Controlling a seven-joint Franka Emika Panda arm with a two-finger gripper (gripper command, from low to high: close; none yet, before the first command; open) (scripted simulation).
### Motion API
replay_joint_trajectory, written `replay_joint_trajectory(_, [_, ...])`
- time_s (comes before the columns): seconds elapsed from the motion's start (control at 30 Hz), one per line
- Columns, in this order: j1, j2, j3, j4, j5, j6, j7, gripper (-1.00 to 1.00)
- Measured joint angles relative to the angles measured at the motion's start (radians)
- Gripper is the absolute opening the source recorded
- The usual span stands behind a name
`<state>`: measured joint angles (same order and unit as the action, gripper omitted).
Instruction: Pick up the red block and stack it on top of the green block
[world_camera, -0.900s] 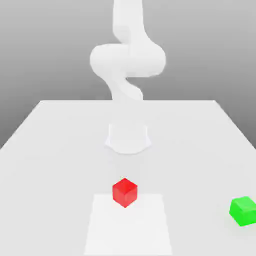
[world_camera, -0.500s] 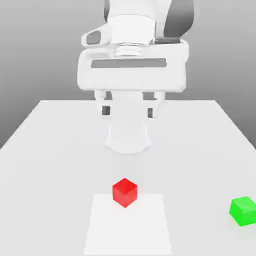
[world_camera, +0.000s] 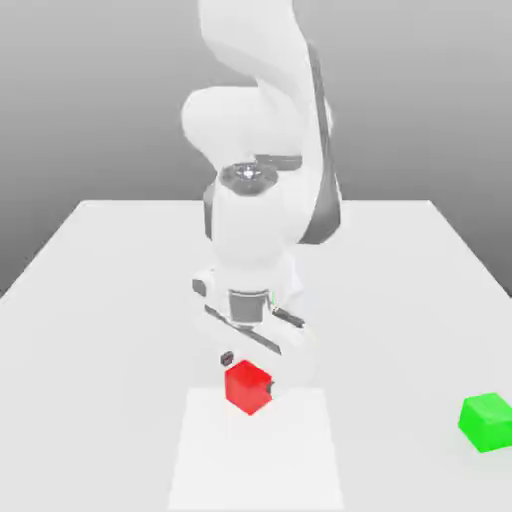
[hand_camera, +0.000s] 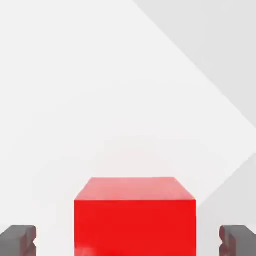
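White Panda arm folded low over the pale grey tabletop (world_camera: 90, 300), wrist pointing down at centre frame in the exterior view. Two-finger gripper (world_camera: 248, 368) sits directly over the small glossy red cube (world_camera: 249, 386), which rests on the table at lower centre of that view, at the far edge of a lighter square patch (world_camera: 256, 450). In the hand view the red cube (hand_camera: 134, 216) lies between the two dark grey fingertips (hand_camera: 18, 239), one at each lower corner of the frame, with clear table visible between each pad and the cube's sides: jaws spread wide, nothing grasped, no contact evident. Small plain green cube (world_camera: 487, 421) sits at lower right of the exterior view, well apart from the red one, nothing on top of it. Judgement: step in hand is the approach to grasp, with the cube bracketed but not clamped. Whether the pads are low enough to catch the cube's side faces cannot be told. Next move likely calls for finishing any remaining descent, closing squarely on opposite faces, lifting clear, then carrying toward the exterior view's right and lowering flush onto the green cube. Risk: an off-centre closure could twist or nudge the red cube.
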<state>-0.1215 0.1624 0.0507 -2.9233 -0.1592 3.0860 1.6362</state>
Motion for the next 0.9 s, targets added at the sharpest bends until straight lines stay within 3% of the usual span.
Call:
replay_joint_trajectory(0.23, [0.005,0.005,-0.006,0.001,-0.005,0.006,0.004,-1.00])
replay_joint_trajectory(0.6, [0.033,-0.271,0.018,-0.040,0.177,-0.229,-0.125,-1.00])
replay_joint_trajectory(0.9, [0.334,-0.144,0.157,0.242,0.177,-0.397,-0.226,-1.00])
